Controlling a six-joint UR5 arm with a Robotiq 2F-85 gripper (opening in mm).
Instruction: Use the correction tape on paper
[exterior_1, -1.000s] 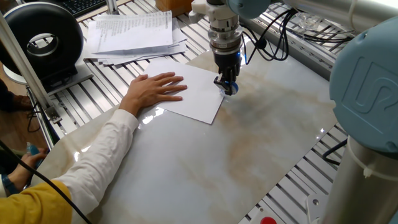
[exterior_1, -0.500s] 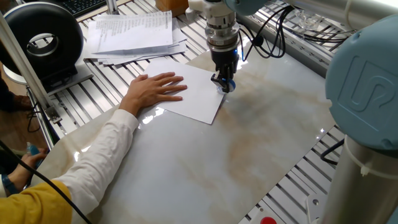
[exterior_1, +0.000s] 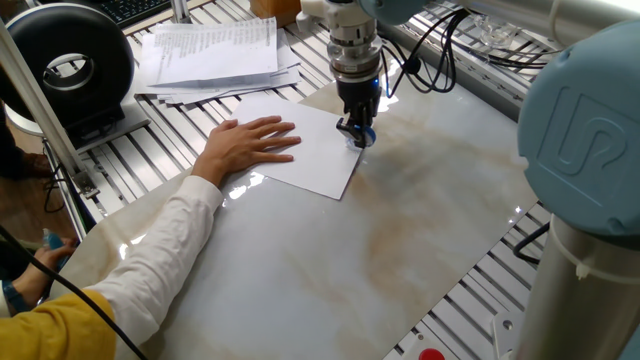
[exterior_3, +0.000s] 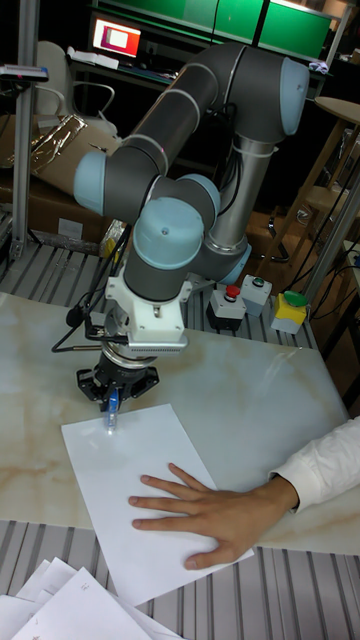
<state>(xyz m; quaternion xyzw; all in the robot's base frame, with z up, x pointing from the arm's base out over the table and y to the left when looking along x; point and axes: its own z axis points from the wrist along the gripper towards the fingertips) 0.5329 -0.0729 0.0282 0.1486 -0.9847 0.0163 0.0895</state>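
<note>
Now the tool (exterior_1: 358, 131) is clamped on the correction tape (exterior_3: 111, 405), tip down on the paper (exterior_1: 318, 155) near the middle of its 3 o'clock edge (a hand (exterior_1: 245, 146) steadies the sheet). Next, I judge, a steady pressed drag across.

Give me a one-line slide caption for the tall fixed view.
UR5 gripper presses the blue correction tape onto the far edge of the white paper while a person's hand holds the sheet flat.

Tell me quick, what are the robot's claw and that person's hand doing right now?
Gripper: shut on the correction tape, its tip at the paper.
Person's hand: open, flat on the paper, holding nothing.
</note>
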